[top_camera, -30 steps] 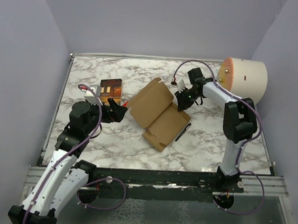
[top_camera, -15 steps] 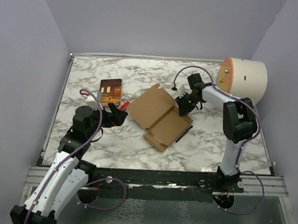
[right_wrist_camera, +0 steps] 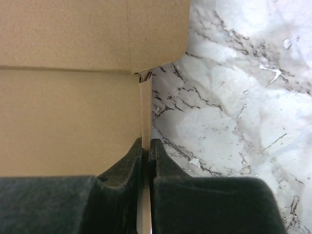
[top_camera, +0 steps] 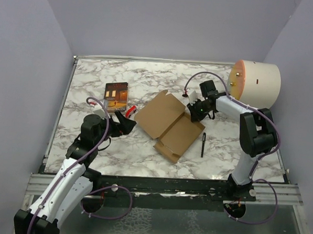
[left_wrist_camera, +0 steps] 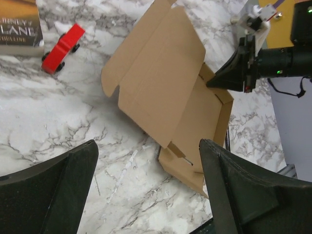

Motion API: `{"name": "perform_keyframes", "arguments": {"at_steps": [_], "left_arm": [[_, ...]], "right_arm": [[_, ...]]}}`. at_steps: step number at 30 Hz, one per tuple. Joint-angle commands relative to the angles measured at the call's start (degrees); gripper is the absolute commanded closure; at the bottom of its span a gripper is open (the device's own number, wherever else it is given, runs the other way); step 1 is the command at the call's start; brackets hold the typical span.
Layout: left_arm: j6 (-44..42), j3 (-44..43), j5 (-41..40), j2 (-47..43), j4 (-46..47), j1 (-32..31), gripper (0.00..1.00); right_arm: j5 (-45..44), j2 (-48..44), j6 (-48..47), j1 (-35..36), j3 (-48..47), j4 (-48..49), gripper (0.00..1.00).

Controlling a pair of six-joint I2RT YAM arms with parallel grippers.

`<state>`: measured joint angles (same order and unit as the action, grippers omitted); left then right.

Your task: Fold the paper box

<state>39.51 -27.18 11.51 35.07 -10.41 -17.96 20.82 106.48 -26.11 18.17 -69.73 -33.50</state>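
Paper box (top_camera: 169,123) lies a little right of the middle of the marble table (top_camera: 148,80), opened out and mostly flat, its long axis running slantwise from the far side toward the near right. The broad lid panel lies on the far left side. The shallow tray part is on the near right, with a low wall raised along its edge.

My right hand (top_camera: 194,109) is at the box's far right edge. In the right wrist view my two fingers (right_wrist_camera: 124,165) are pressed together on a thin upright strip of cardboard, the side wall of the box (right_wrist_camera: 73,97), just below where it meets the flap above. So this hand (right_wrist_camera: 146,146) is clamped on the box. Bare marble lies to the right of it.

My left hand (top_camera: 125,125) is left of the box, near its corner but apart from it. Its fingers stand wide apart with nothing between them. From the left wrist camera I look between them (left_wrist_camera: 147,144) onto the box (left_wrist_camera: 161,83), with the right hand's dark tip at its far edge.

A small red toy car (top_camera: 129,111) sits on the table just beyond my left hand. A dark book (top_camera: 116,95) with an orange cover picture lies farther back. A black pen (top_camera: 203,144) lies on the marble just right of the box, not touching it. A large cream cylinder (top_camera: 255,83) lies at the far right corner, behind my right arm.
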Motion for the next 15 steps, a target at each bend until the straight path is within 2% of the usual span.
{"name": "perform_keyframes", "arguments": {"at_steps": [1, 7, 15], "left_arm": [[6.4, 5.5, 3.3, 0.8, 7.0, 0.2, 0.13], [10.7, 10.5, 4.3, 1.2, 14.2, -0.1, 0.13], [13.8, 14.2, 4.1, 3.8, 20.4, -0.9, 0.13]], "right_arm": [[0.1, -2.7, 1.3, 0.1, 1.1, 4.3, 0.99], [1.9, -2.1, 1.8, 0.1, 1.3, 4.2, 0.88], [3.0, -3.2, 1.7, 0.0, 2.4, 4.4, 0.79]]}}
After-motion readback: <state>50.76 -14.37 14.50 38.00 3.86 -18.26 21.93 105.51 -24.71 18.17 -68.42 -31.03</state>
